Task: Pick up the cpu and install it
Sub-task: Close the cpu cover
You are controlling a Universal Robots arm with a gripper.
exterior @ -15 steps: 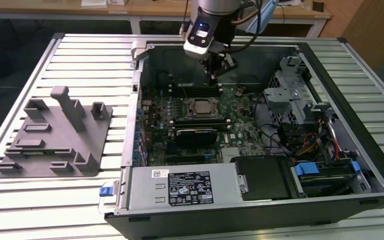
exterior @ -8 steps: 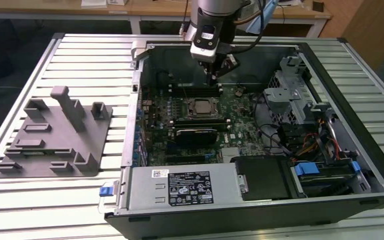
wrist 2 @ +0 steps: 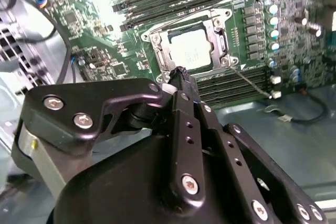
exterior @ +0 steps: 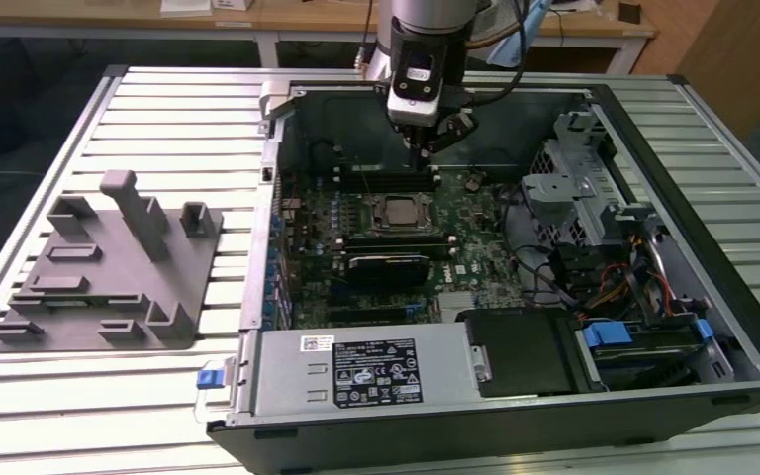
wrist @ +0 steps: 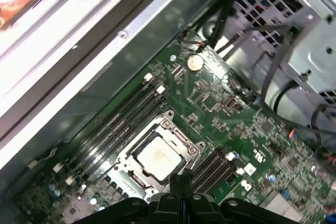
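robotics lab: slatted metal table (exterior: 155,109), open computer case (exterior: 486,435), wooden desks (exterior: 301,15) behind

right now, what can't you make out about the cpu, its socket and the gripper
- Whether the small silvery square cpu is fully seated: too small in the exterior view, seen from above in both wrist views.
- Near edge of the black-and-metal socket frame: hidden behind the black gripper in both wrist views.
- Green motherboard beside that edge: covered by the gripper's body, second wrist view.
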